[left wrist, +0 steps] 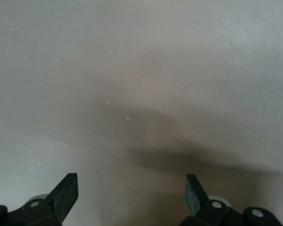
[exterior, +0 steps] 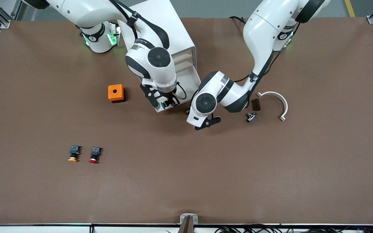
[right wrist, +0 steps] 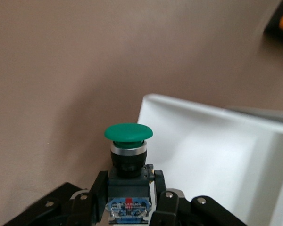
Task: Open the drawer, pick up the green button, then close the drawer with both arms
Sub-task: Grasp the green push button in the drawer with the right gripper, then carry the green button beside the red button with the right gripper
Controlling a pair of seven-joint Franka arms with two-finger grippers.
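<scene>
Over the front corner of the pulled-out shallow white drawer [exterior: 186, 84] of the white boxy cabinet [exterior: 160, 32], the right arm's black two-finger gripper [exterior: 166, 104] has its jaws clamped on the black-and-blue body of the small green-capped push button [right wrist: 128, 155], so the button sits between them with its round cap sticking out past the fingertips and clear of the drawer's rim [right wrist: 188, 106]. Just beside that drawer, toward the left arm's end of the brown tabletop [exterior: 186, 181], the left arm's black gripper [exterior: 207, 123] hangs low over bare surface with its jaws apart and nothing between them. An orange-capped push button [exterior: 73, 153] and a red-capped push button [exterior: 94, 155] lie side by side nearer the front camera, toward the right arm's end. A small orange box with a round hole [exterior: 116, 93] stands beside the cabinet.
</scene>
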